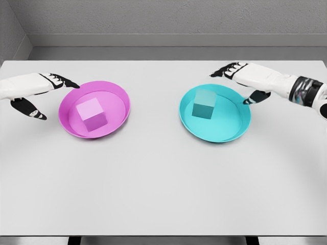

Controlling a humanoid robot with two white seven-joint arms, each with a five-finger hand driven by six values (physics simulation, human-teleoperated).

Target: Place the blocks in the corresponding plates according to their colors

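Two small matte cubes, each already sitting in a dish of its own colour: pale pink cube resting inside the shallow round magenta plate on the left, teal cube inside the shallow round cyan plate on the right; both plates lying well apart on the plain light-grey table; sorting by colour looks done, judging from how things lie.

Likely light and rigid, with flat, smooth faces and crisp edges; probably a little slippery under hard fingertips, not fragile; best taken by two opposite side faces, thumb against one and fingers against the other, coming in from above so the raised plate rim stays clear; too much sideways push would probably skid the plate itself, since it looks thin and light.

Left hand hovering just beside the magenta plate's left rim, fingers relaxed and extended toward it, thumb hanging below, holding nothing; right hand over the far right rim of the cyan plate, fingers likewise loose and spread, empty.

No brand, label or writing readable anywhere.
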